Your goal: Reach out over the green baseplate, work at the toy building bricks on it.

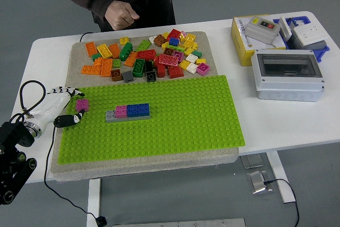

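Observation:
The green baseplate point(175, 115) lies on a beige mat. A short row of grey, pink and blue bricks point(128, 112) is stuck on its left part. A single pink brick point(82, 104) sits at the plate's left edge. My left hand point(68, 107), white with black fingertips, reaches in from the left. Its fingers are spread, with the thumb point(68, 120) below the pink brick and the other fingertips point(71, 92) above it, right beside the brick. I cannot see a firm grasp. My right arm is out of view.
A pile of loose bricks point(146, 57) lies on the mat behind the plate. A person stands at the far side with a closed hand point(122, 17) above the table's back edge. A yellow box point(249, 41) and a grey enclosure point(287, 75) stand at the right.

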Controlling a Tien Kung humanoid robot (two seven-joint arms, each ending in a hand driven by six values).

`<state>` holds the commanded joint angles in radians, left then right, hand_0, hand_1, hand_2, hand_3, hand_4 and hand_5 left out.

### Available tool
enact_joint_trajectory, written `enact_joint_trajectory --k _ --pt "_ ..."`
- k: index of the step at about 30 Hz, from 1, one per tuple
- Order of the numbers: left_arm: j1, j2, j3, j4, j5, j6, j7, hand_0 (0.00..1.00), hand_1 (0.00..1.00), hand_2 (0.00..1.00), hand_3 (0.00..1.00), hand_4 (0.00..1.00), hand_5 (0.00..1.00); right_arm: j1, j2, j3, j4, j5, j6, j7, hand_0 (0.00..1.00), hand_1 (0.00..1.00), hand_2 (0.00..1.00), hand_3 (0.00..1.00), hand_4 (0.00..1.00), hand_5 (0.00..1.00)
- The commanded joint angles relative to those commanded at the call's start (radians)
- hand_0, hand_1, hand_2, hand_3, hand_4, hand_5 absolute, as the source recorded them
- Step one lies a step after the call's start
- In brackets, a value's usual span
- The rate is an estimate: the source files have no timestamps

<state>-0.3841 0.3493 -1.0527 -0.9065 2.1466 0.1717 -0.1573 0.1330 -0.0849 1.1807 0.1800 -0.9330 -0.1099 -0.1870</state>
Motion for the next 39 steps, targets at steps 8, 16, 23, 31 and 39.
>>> enact_joint_trajectory --k 8,16,23,31,39 --pt "-0.006 0.001 0.0 0.015 -0.003 -0.002 -0.004 0.998 0.97 0.929 0.811 0.549 0.335 0.001 0.0 -0.001 0.0 0.002 0.001 0.001 0.63 0.614 0.622 0.613 0.392 0.756" --pt "-0.007 -0.002 0.005 0.018 -0.015 0.001 -0.014 0.998 0.966 0.919 0.669 0.473 0.307 0.001 0.0 0.0 0.0 0.001 0.001 0.001 0.63 0.613 0.622 0.613 0.392 0.757" --pt "-0.005 -0.004 0.01 0.02 -0.024 0.0 -0.018 0.998 0.965 0.917 0.577 0.424 0.287 0.0 0.0 0.001 0.0 0.0 0.001 0.001 0.63 0.613 0.622 0.614 0.393 0.757" --pt "-0.004 -0.004 0.014 0.02 -0.028 0.001 -0.02 0.998 0.964 0.915 0.569 0.422 0.288 -0.001 0.001 0.0 0.0 0.001 0.001 0.001 0.631 0.613 0.622 0.613 0.393 0.758" --pt "0.004 0.006 -0.009 -0.008 -0.031 0.001 -0.02 0.998 0.962 0.914 0.56 0.415 0.286 -0.002 0.0 0.0 0.0 0.0 0.001 0.001 0.63 0.613 0.622 0.614 0.395 0.758"
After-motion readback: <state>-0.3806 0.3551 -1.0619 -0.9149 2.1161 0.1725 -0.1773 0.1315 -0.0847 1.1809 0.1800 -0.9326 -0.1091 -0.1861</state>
